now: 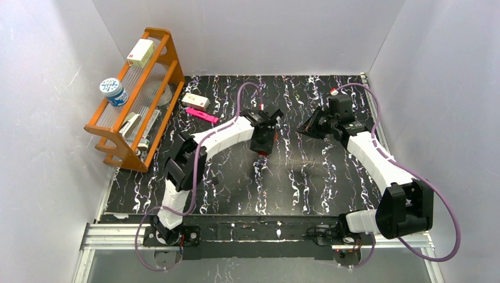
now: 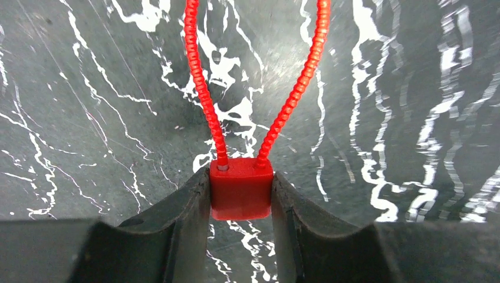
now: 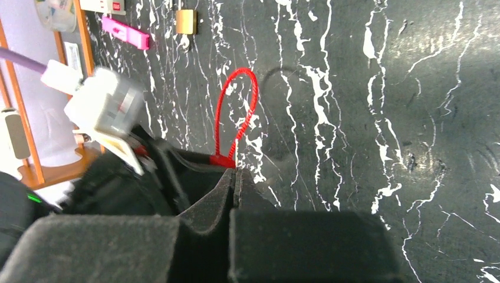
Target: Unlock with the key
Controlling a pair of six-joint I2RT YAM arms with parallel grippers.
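At mat centre, left gripper [image 2: 240,183] clamps red lock [image 2: 242,200] by both sides, its cable loop [image 2: 200,76] sticking up above black marbled mat [image 2: 88,118]. Right gripper [image 3: 236,177] fully closed, beside loop. Brass padlock [image 3: 186,22] near pink bar [image 3: 125,32]. Shelf tub [image 1: 114,91] lettering unreadable.

- Your top view's bright and even, with soft glare on the glossy black marbled tabletop [image 1: 306,177].
- Left wrist: red ribbed cable lock [image 2: 242,188] is sharp, close-up black fingers [image 2: 171,242] go soft.
- Right wrist: white boxy plastic block [image 3: 103,106] is blurred, grey sheen upper right.
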